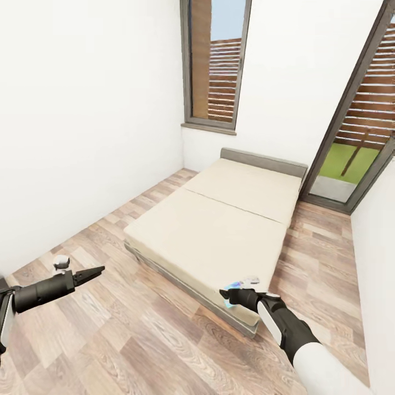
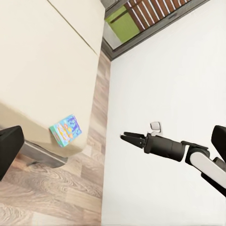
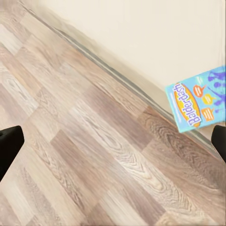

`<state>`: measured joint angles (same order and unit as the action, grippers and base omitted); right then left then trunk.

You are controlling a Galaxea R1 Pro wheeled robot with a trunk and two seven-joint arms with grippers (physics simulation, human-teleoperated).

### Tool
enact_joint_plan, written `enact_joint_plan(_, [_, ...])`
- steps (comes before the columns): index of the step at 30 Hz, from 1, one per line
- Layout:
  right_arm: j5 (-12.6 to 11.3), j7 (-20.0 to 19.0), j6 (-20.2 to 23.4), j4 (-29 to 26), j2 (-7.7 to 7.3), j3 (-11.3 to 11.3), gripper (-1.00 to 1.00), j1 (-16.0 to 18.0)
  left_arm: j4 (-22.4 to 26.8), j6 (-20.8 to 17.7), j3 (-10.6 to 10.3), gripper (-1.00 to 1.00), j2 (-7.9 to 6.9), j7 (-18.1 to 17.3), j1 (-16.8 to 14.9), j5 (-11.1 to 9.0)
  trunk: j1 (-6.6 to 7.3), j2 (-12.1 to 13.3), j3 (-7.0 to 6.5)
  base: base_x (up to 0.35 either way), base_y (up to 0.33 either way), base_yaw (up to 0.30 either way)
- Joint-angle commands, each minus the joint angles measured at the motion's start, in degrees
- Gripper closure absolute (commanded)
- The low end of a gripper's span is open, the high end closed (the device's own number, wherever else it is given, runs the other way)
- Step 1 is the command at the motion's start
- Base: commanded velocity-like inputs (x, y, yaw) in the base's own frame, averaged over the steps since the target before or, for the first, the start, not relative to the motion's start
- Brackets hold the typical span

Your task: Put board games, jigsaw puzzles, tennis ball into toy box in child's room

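Observation:
A small blue board game (image 1: 237,286) printed "Balderdash" lies at the near corner of the bed (image 1: 219,230), its edge at the mattress border. It also shows as a blue box (image 3: 200,101) in the right wrist view and as a box (image 2: 66,129) in the left wrist view. My right gripper (image 1: 225,294) hovers just beside and above this box, open, holding nothing; its fingers (image 3: 9,146) stand far apart. My left gripper (image 1: 101,270) hangs over the floor left of the bed, open and empty.
The room has a white wall (image 1: 82,137) on the left, a grey-framed window (image 1: 214,66) behind the bed and a glass door (image 1: 351,159) at the right. Wood-plank floor (image 1: 137,329) runs along the bed's left side and foot.

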<state>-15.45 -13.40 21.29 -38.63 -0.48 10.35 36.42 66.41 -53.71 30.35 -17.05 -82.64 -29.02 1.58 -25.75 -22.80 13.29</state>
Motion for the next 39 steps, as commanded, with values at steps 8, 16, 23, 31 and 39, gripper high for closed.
enact_joint_plan(8, [-0.28,0.04,0.16,-0.04,-0.05,0.2,-1.0,0.05,0.03,-0.6,0.06,-1.0,-0.01,-0.33,0.01,0.17,-0.03,-0.12,0.47,0.0,0.0,-0.256])
enact_joint_plan(16, [-0.28,0.04,0.1,-0.04,-0.05,0.2,-1.0,0.05,0.03,-0.6,0.06,-1.0,-0.01,-0.33,-0.01,0.17,-0.03,-0.12,0.83,0.0,0.0,-0.256])
enact_joint_plan(23, [-0.28,0.04,0.07,-0.04,-0.05,0.2,-1.0,0.05,0.03,-0.6,0.06,-1.0,-0.01,-0.26,-0.03,0.17,-0.03,-0.12,1.14,0.0,0.0,-0.256])
enact_joint_plan(31, [-0.28,0.04,0.06,-0.04,-0.05,0.2,-1.0,0.05,0.03,-0.6,0.06,-1.0,-0.01,-0.24,0.0,0.17,-0.03,-0.12,1.5,0.0,0.0,-0.256])
enact_joint_plan(39, [-0.28,0.04,0.06,-0.04,-0.05,0.2,-1.0,0.05,0.03,-0.6,0.04,-1.0,-0.01,-0.21,-0.04,0.17,-0.03,-0.12,1.85,0.0,0.0,-0.256])
